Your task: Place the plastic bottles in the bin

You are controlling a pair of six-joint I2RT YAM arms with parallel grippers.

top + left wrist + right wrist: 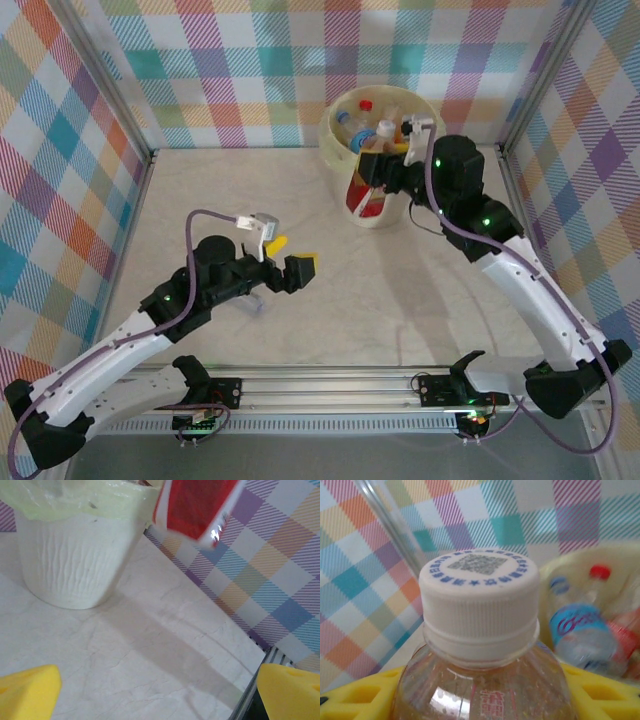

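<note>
The bin [338,140] stands upright on the counter [230,200], at its far side and close to the checked back wall [250,70]. Several bottles [352,122] lie inside the bin, heaped to about rim level. Among them the right wrist view shows a blue-labelled bottle [575,625] and, behind it, a red-capped bottle [600,572]. The right claw [382,172] is at the near side of the bin, just outside the rim, clenched on a clear red-labelled bottle [366,200]. Its yellow fingers [350,700] press that bottle's shoulder from both sides, just below the white cap [480,595]. In the overhead view this bottle hangs in front of the bin's near wall. The left wrist view shows it raised off the counter at about rim height, beside the bin and not inside it. Whether it touches the bin's wall cannot be told. The left claw [291,254] is well apart from the bin, to its near left, high over the counter and pointing towards the bin. It is released: its two yellow fingers [27,692] stand wide apart with bare counter between them.
</note>
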